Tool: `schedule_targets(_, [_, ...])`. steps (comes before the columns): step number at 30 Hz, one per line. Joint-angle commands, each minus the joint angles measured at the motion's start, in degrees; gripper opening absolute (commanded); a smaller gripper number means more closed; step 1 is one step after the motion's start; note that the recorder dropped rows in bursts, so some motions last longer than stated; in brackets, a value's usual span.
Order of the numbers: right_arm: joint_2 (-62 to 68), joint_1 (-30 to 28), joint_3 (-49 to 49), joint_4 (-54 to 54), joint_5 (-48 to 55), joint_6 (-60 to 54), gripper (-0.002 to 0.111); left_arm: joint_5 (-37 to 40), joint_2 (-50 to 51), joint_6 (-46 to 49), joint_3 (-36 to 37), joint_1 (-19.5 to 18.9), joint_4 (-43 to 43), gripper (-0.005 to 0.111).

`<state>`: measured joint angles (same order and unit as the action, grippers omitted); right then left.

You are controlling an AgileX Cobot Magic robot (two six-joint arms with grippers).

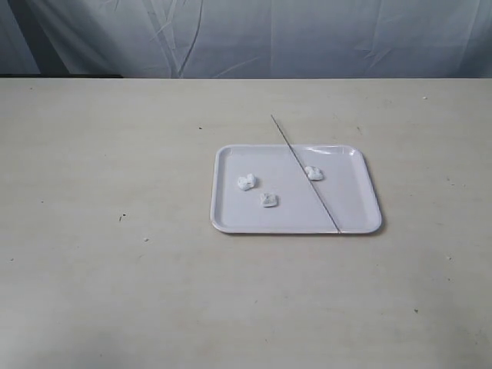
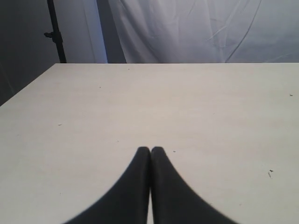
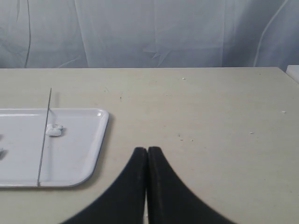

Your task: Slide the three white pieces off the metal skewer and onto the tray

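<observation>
The three white pieces [image 1: 268, 200] lie on the tray [image 1: 346, 204]. They look soft and light. One sits against the metal skewer [image 1: 296, 157], and you cannot tell whether it is threaded. The skewer lies slantwise across the tray and is probably stiff and slippery, so pinch its overhanging far end. Your left fingers [image 2: 140, 175] and right fingers [image 3: 138, 175] are pressed together, empty, over the bare surface [image 1: 115, 231].
</observation>
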<state>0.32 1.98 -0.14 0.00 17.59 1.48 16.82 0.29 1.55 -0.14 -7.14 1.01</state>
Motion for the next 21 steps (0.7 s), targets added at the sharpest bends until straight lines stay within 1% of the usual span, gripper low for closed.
schedule_targets(1, [-0.3,-0.2,0.1,0.4,-0.4,0.3,-0.001,-1.9,-0.3,0.2,0.1,0.4,0.6,0.000])
schedule_targets(4, [-0.3,-0.2,0.1,0.4,-0.4,0.3,-0.001,-4.5,-0.3,0.2,0.1,0.4,1.4,0.000])
schedule_targets(21, [-0.3,-0.2,0.1,0.4,-0.2,0.3,-0.001,-4.5,-0.3,0.2,0.1,0.4,1.4,0.000])
